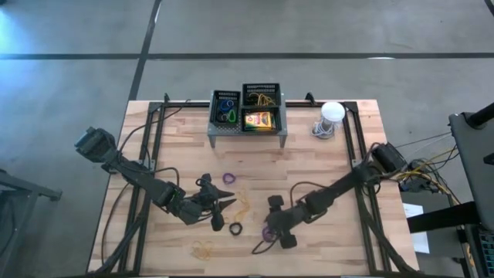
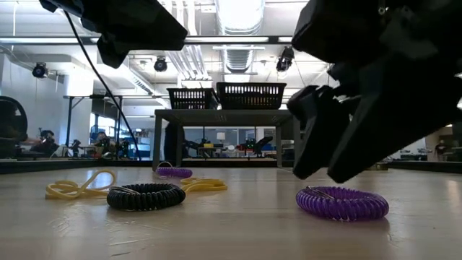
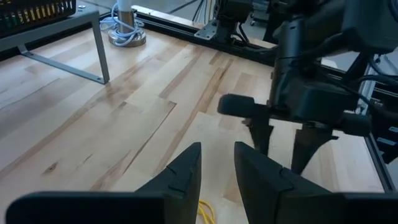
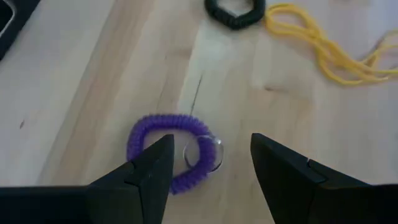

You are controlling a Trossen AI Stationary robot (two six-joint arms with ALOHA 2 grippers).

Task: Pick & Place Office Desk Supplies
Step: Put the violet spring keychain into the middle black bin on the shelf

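Note:
My right gripper [image 4: 211, 146] is open and points steeply down over a purple coil band [image 4: 168, 152] that lies flat on the table. Its fingers stand on either side of the band's near part, and in the low view they hang just above the band [image 2: 341, 204]. My left gripper [image 1: 224, 208] hovers open, with nothing between its fingers [image 3: 217, 168], left of centre. A black coil band [image 2: 146, 196], a second purple band [image 1: 228, 178] and yellow rubber bands [image 1: 204, 249] lie on the wood. A crayon box [image 1: 259, 120] sits in the rack.
The grey mesh rack [image 1: 247, 112] with black baskets stands at the far middle. One of its baskets holds coloured bands [image 1: 225, 116]. A white-domed round object [image 1: 330, 117] stands at the far right. More yellow rubber bands [image 1: 243, 207] lie between the two grippers.

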